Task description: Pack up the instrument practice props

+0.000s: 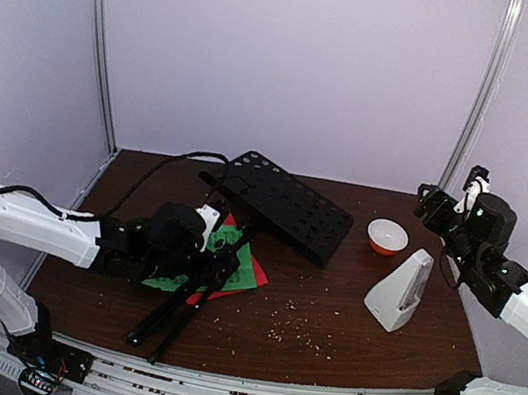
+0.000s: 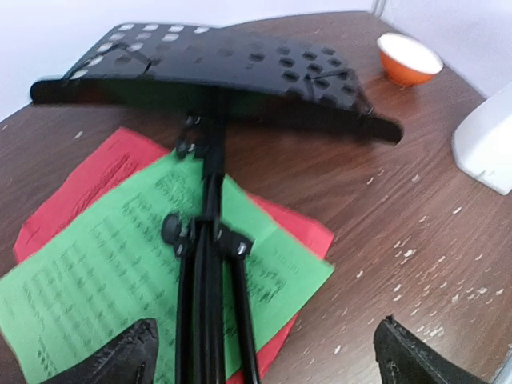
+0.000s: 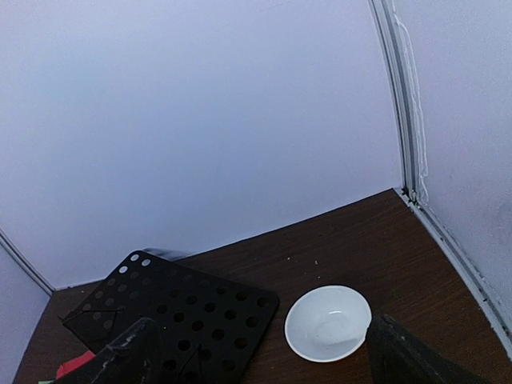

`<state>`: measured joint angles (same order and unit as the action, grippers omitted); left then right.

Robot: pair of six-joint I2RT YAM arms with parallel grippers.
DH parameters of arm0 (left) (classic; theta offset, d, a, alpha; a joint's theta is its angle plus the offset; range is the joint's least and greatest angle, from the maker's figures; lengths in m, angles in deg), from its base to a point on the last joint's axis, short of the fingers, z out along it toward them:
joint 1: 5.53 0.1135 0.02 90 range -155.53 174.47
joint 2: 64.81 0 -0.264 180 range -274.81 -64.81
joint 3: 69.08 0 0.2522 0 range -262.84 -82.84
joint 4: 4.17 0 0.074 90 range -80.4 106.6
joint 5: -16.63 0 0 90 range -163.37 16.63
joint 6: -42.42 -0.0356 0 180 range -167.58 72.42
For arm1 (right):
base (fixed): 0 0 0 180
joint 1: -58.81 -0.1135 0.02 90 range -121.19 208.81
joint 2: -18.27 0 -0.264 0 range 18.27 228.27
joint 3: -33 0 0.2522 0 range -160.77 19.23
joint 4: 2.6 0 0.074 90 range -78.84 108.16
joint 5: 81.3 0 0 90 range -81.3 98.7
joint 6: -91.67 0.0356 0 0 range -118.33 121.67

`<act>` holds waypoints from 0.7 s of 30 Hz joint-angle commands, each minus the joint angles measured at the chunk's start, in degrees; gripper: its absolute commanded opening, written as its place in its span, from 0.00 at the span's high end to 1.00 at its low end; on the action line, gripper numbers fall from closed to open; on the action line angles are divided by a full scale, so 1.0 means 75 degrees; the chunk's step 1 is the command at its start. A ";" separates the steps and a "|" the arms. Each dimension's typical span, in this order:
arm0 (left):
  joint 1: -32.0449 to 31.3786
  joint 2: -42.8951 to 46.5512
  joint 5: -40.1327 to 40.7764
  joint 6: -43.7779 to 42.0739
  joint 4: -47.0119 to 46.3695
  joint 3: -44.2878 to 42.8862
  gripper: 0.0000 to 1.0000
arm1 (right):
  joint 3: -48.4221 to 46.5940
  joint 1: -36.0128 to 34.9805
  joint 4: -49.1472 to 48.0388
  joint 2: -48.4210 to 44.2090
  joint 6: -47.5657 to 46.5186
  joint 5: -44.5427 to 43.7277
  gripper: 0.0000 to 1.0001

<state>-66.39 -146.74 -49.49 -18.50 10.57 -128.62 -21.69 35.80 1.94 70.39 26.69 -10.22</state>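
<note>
Left wrist view: the left gripper [image 2: 268,354] has its fingers wide apart, either side of the black music stand [image 2: 224,68]'s folded legs, clamping nothing. The stand lies flat on the table [image 1: 342,337] (perforated tray toward the back) across the green sheet [image 2: 104,264] and red sheet [image 2: 88,184]. The white metronome [image 1: 398,291] stands upright to its right. The right gripper [image 3: 266,356] hangs raised, fingers apart, empty.

High overview, close wrist views, stand [image 1: 283,206] shared

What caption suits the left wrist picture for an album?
Open left tool above the black music stand, its legs lying across a green music sheet and a red music sheet.
</note>
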 commanded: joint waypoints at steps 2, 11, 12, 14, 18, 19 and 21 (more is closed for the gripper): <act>0.1340 0.0297 -0.2502 -0.1002 -0.0879 -0.1036 0.02 | -0.0983 0.0191 0.0701 0.0336 -0.0700 0.0461 0.05; 0.5485 0.2226 -0.4548 -0.0669 -0.0995 -0.0564 0.02 | -0.1037 0.3570 0.1640 0.0344 -0.0532 0.2062 0.02; 0.6052 0.2360 -0.4762 -0.0640 -0.0897 -0.0473 0.02 | -0.0854 0.3933 0.1580 0.0294 -0.0509 0.2115 0.02; 0.7037 0.2436 -0.4895 -0.0673 -0.0679 -0.0291 0.02 | -0.0436 0.4384 0.1382 0.0257 -0.0471 0.2084 0.03; 0.8543 0.2217 -0.4623 -0.0455 -0.1436 0.0653 0.02 | 0.1029 0.4602 -0.0070 0.0270 -0.0410 0.1892 0.00; 0.8795 0.2131 -0.4613 -0.0272 -0.1978 0.1043 0.02 | 0.1416 0.4602 -0.0553 0.0289 -0.0397 0.1724 0.00; 0.9275 0.1877 -0.4505 0.0055 -0.3106 0.1804 0.02 | 0.2078 0.4602 -0.1474 0.0401 -0.0458 0.1302 0.00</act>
<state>-1.76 -129.43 -82.23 -22.28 -0.69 -123.90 -14.06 70.01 3.56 72.60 23.06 2.55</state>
